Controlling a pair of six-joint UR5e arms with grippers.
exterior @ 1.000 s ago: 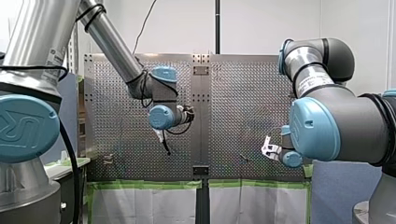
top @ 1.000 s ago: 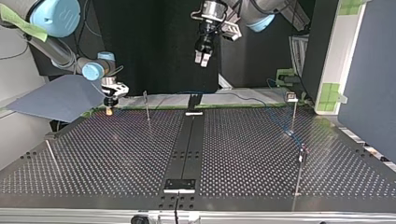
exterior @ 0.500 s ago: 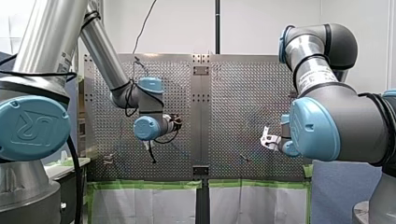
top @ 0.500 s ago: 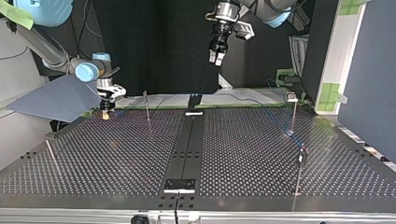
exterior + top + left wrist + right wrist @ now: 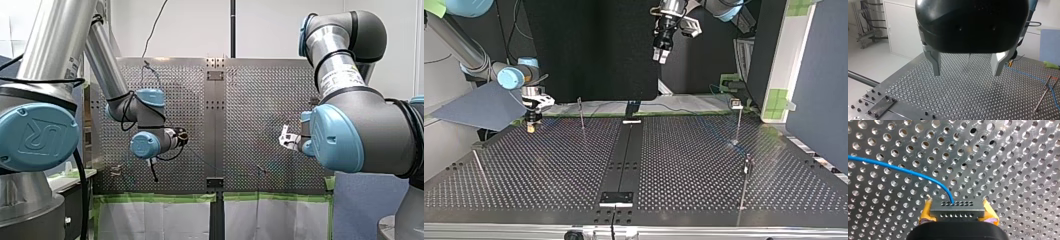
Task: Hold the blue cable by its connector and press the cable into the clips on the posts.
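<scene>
The blue cable (image 5: 898,168) leaves the holed face of the grey connector (image 5: 957,206) and arcs away across the upright perforated board (image 5: 1010,157). We hold that connector clamped between the yellow pads (image 5: 925,213) of our right gripper (image 5: 957,210), cable end pointing away from the gripper, close to the board. A thin post (image 5: 581,114) stands near the connector in the top view. Well away from the connector and much farther from the board, our left gripper (image 5: 965,65) hangs with its metal fingers (image 5: 935,62) spread wide apart.
</scene>
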